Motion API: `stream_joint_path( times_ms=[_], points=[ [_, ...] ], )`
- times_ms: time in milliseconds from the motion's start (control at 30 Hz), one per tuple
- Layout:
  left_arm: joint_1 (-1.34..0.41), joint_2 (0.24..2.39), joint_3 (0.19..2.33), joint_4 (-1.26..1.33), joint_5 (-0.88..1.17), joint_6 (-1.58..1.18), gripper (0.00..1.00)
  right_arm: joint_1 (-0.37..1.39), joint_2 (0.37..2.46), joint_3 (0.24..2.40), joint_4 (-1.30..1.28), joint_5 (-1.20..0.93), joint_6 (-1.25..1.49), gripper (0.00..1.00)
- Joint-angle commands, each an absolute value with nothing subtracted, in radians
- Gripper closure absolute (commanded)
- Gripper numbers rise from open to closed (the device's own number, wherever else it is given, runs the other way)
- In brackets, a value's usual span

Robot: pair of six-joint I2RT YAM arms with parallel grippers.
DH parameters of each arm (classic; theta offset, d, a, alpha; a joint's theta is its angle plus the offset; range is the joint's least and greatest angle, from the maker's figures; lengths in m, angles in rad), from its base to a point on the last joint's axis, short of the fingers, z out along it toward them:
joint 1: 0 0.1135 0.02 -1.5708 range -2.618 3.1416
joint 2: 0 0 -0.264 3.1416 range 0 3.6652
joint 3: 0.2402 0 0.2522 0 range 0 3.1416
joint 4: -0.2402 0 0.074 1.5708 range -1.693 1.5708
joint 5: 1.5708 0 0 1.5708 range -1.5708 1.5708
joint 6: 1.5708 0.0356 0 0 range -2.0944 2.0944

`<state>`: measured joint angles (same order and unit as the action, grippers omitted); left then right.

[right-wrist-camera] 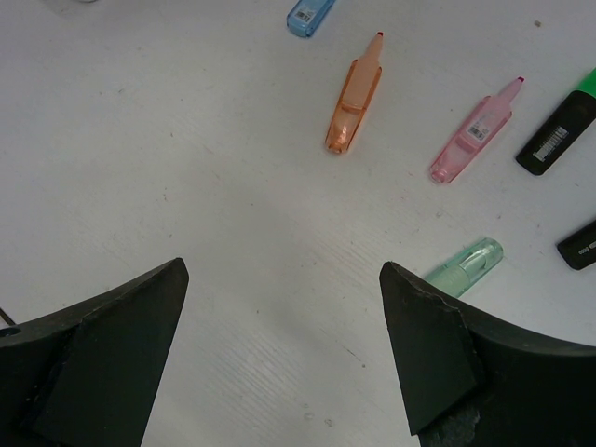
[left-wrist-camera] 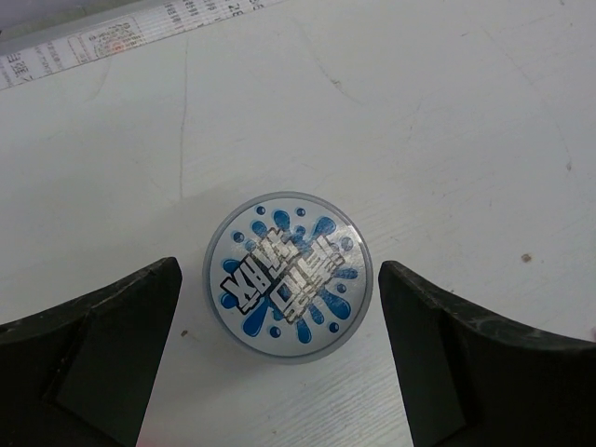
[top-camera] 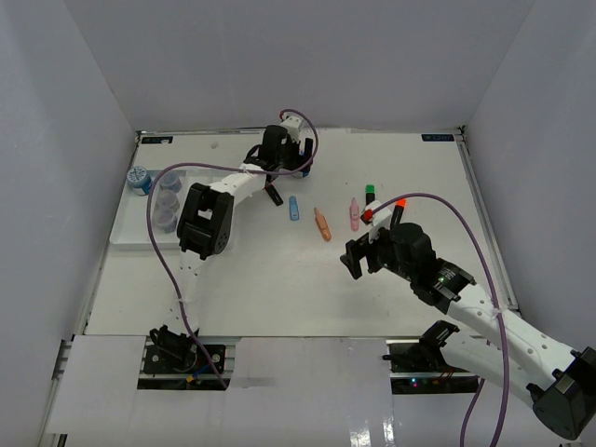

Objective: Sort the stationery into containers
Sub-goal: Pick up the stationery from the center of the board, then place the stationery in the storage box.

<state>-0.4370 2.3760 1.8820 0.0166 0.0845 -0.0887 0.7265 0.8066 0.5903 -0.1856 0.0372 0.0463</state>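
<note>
The blue marker [right-wrist-camera: 310, 16] is cut off at the top edge, the lower black highlighter [right-wrist-camera: 578, 245] at the right.

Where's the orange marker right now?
Top view, centre of the table: the orange marker lies between the blue marker and the pink marker.

White table [top-camera: 279, 289] between pale walls [top-camera: 326, 56], a printed measuring strip [left-wrist-camera: 112, 37] along its edge.
</note>
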Motion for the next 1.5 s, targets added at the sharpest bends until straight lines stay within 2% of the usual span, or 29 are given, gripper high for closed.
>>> stream_joint_path(
  times_ms=[0, 200, 567, 667, 967, 1200, 1467],
  points=[
    [-0.448, 2.387, 1.936, 0.032, 0.086, -0.071, 0.02, 0.723, 0.798, 0.578, -0.187, 0.026, 0.055, 0.10],
    [-0.451, 2.393, 1.937, 0.063, 0.066, -0.064, 0.05, 0.723, 0.808, 0.574, -0.184, 0.028, 0.055, 0.10],
    [-0.456, 2.310, 1.849, 0.132, 0.068, -0.081, 0.40, 0.723, 0.816, 0.578, -0.179, 0.011, 0.055, 0.10],
    [-0.456, 2.235, 1.798, 0.135, 0.020, -0.101, 0.45, 0.723, 0.802, 0.577, -0.181, 0.011, 0.055, 0.10],
    [-0.374, 1.873, 1.539, -0.015, -0.310, -0.238, 0.43, 0.724, 0.775, 0.572, -0.166, -0.063, 0.014, 0.10],
    [-0.106, 1.583, 1.296, -0.181, -0.445, -0.400, 0.40, 0.724, 0.720, 0.532, -0.124, -0.126, 0.011, 0.10],
    [0.231, 1.488, 1.141, -0.230, -0.425, -0.541, 0.38, 0.724, 0.657, 0.522, -0.133, -0.117, 0.009, 0.10]
  ],
)
